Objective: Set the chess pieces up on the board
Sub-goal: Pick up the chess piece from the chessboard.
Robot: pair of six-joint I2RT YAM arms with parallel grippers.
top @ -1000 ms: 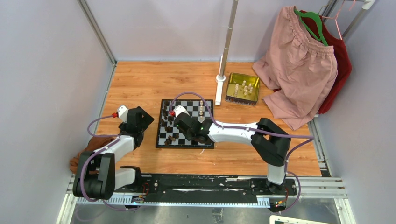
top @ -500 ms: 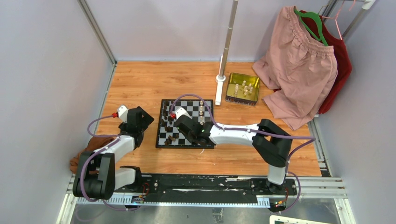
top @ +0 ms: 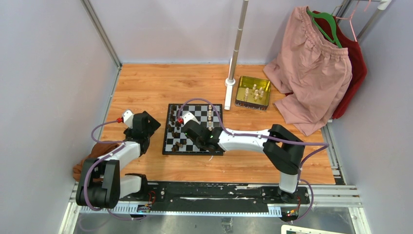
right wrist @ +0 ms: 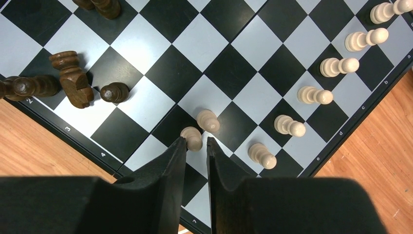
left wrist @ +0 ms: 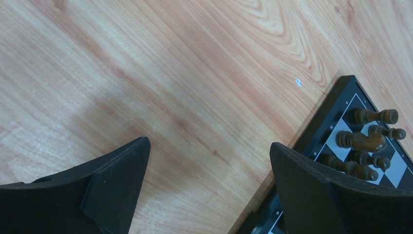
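Observation:
The board [top: 195, 109] lies mid-table; dark chess pieces [top: 174, 132] stand along its left side and cream ones [top: 210, 115] on its right. In the right wrist view my right gripper [right wrist: 196, 141] hangs low over the board [right wrist: 229, 68], its jaws narrow around a standing cream pawn [right wrist: 192, 138]. The left finger touches the pawn and a slit shows on the other side. Several more cream pawns [right wrist: 315, 95] run in a row. A dark knight [right wrist: 75, 83] lies toppled. My left gripper [left wrist: 209, 144] is wide open over bare wood beside the board's edge [left wrist: 336, 105].
A gold tin [top: 253, 91] holding several cream pieces sits behind the board on the right, next to a white pole's foot [top: 229, 87]. Pink and red clothes [top: 311, 63] hang at the back right. A brown cloth [top: 85, 163] lies by the left arm's base.
My right gripper's jaws have narrowed around the cream pawn and the arm has shifted slightly towards the board's near edge. The left arm has not moved.

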